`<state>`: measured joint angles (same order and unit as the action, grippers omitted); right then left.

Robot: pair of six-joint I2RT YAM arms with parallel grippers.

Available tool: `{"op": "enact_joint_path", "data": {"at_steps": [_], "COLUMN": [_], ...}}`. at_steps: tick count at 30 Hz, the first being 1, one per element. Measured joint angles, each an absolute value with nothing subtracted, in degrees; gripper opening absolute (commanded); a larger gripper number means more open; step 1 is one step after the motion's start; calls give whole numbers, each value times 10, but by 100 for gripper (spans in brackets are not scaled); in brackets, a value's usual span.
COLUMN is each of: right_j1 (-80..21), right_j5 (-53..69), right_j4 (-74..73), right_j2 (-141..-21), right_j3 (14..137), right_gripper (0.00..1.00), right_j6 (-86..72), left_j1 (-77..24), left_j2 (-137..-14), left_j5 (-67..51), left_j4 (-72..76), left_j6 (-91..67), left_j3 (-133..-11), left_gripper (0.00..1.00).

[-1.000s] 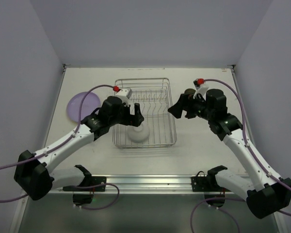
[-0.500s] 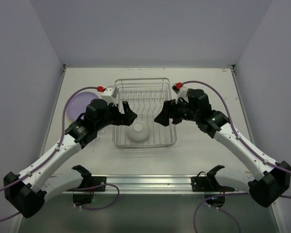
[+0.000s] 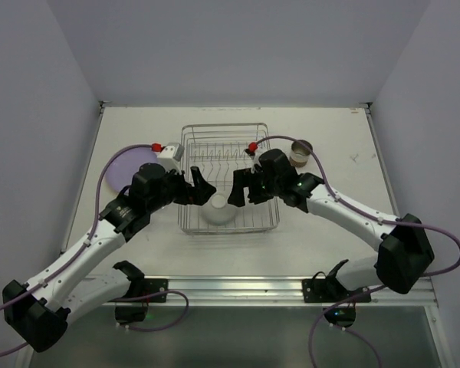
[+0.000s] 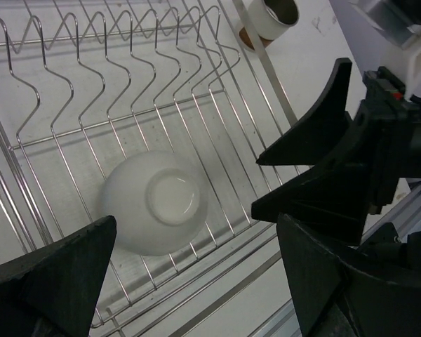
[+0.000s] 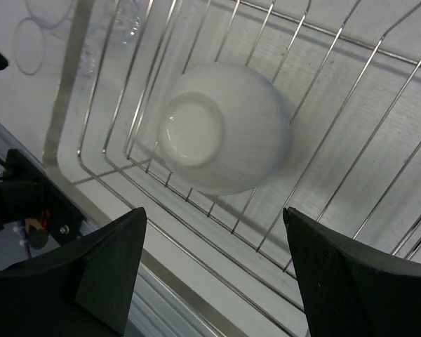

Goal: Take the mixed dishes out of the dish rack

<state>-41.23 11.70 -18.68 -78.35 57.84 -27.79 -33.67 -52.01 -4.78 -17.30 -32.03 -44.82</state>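
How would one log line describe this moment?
white bowl: upside down in dish rack | left gripper: open, left of bowl | right gripper: open, right of bowl | brown cup, purple plate: on table

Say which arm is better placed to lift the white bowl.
Probably right: the right gripper is open with the white bowl centred between its fingers; the left gripper, also open, sees it off-centre.

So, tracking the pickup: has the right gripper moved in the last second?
Yes. The right gripper moved leftward in the top view, from outside the right rim of the dish rack to over it, near the white bowl.
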Motion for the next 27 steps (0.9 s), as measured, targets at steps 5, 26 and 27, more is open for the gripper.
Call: {"op": "enact_joint_path", "data": {"at_steps": [5, 26, 27], "right_j1": [-422, -423, -423], "right_j5": [89, 54, 53], "right_j4": [-178, -112, -112], "right_j2": [-845, -935, -935], "right_j3": [580, 600, 600], "right_gripper": [82, 58, 52], "right_j6": [-291, -349, -350], "left_j1": [-336, -335, -335], "left_j2": [-526, -557, -559], "left_j5": [-65, -82, -83], "left_j4": [-159, -88, -83], "left_j6": [-324, -348, -349], "left_j3": [-431, -364, -361], "left_gripper": [100, 100, 100]}}
